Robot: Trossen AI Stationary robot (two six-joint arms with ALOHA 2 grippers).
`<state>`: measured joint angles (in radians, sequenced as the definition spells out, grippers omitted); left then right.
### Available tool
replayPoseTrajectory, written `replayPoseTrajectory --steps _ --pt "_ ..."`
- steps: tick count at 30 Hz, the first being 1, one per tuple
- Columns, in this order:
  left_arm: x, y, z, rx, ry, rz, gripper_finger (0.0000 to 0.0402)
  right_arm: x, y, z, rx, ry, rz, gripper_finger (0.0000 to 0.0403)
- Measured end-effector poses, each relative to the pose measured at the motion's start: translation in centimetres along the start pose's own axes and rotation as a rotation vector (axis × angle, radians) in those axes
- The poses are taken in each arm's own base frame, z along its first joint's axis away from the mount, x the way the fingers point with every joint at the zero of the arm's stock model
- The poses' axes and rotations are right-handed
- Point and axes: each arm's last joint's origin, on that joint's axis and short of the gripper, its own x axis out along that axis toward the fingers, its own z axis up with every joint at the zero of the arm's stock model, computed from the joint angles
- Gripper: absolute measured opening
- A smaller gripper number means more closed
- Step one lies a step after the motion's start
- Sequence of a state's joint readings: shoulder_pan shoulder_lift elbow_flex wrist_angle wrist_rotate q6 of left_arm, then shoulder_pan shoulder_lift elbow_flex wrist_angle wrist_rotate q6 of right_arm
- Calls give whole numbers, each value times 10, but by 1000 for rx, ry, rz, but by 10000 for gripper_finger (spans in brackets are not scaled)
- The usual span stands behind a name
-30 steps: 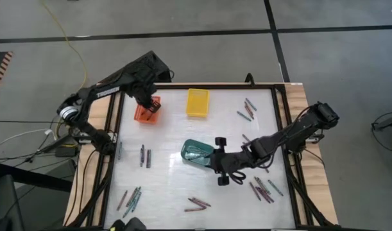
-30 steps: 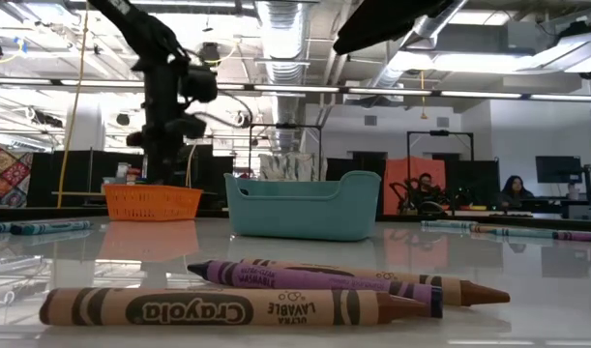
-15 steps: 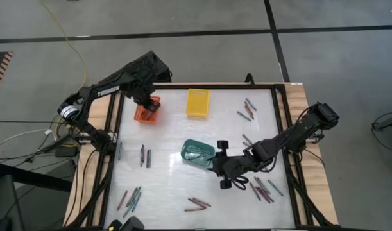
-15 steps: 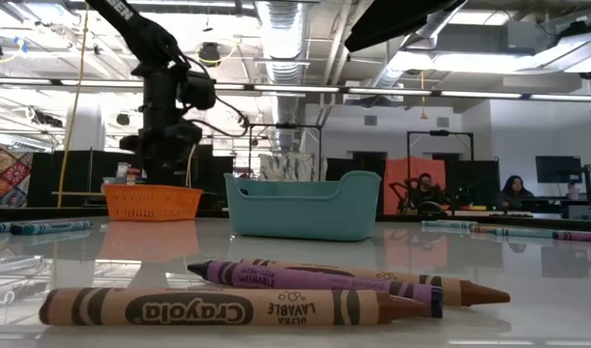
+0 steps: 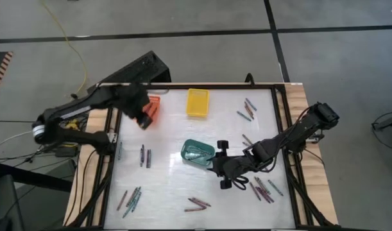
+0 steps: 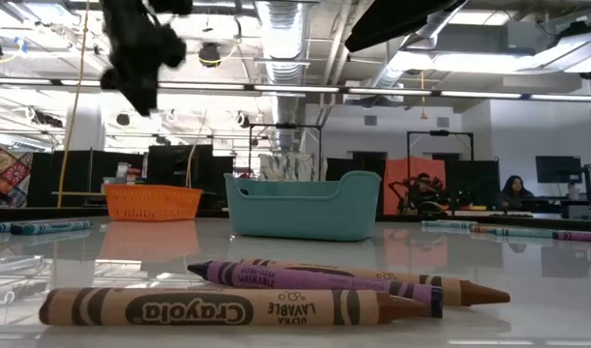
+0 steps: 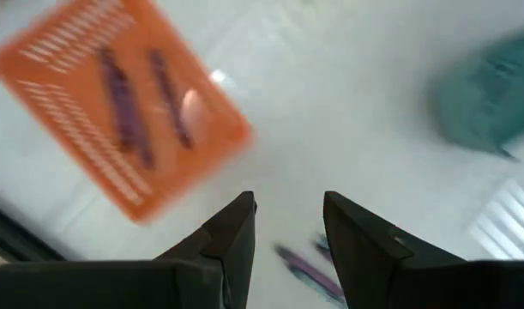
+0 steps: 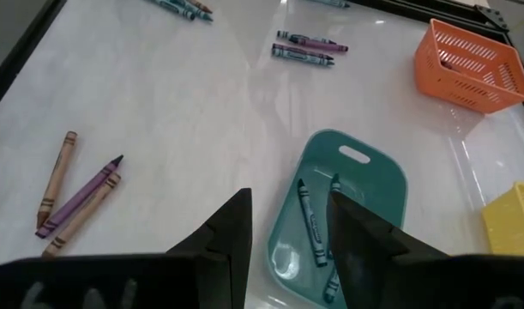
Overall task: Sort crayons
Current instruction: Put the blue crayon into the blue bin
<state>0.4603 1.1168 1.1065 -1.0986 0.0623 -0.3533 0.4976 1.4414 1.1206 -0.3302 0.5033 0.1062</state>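
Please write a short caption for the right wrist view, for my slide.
Right gripper, open, above green basket holding teal crayons.

From overhead, three baskets sit on the table [image 5: 176,192]: one [image 5: 153,108] at ten o'clock, one [image 5: 197,102] at twelve, one [image 5: 197,153] at centre. Crayons [image 5: 254,110] lie at two, more [image 5: 264,189] at four, others [image 5: 129,199] at seven, a pair [image 5: 145,156] at nine.

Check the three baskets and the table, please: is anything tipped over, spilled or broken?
Nothing stands out. The orange basket, yellow basket and teal basket sit upright on the table. Loose crayons lie scattered, which fits unfinished sorting.
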Motion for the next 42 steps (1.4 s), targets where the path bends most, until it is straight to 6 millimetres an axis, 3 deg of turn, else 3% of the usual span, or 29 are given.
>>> replayPoseTrajectory --steps 4,8,17,22,31,42 --pt "-13 -33 -26 13 -31 -7 128 0 0 0 -6 0 1 146" --pt "-15 -56 -50 24 -21 64 128 0 0 0 -9 0 5 146" --pt "15 -90 -96 -2 -84 198 128 -2 4 0 -31 -3 17 146" --pt "43 -87 -117 -98 -137 229 128 -2 4 -1 -39 5 18 146" --pt "90 -61 -139 -294 -82 262 128 -2 5 -2 -35 15 45 146" --pt "107 -52 -147 -449 -99 260 128 -2 5 -9 -69 82 88 146"
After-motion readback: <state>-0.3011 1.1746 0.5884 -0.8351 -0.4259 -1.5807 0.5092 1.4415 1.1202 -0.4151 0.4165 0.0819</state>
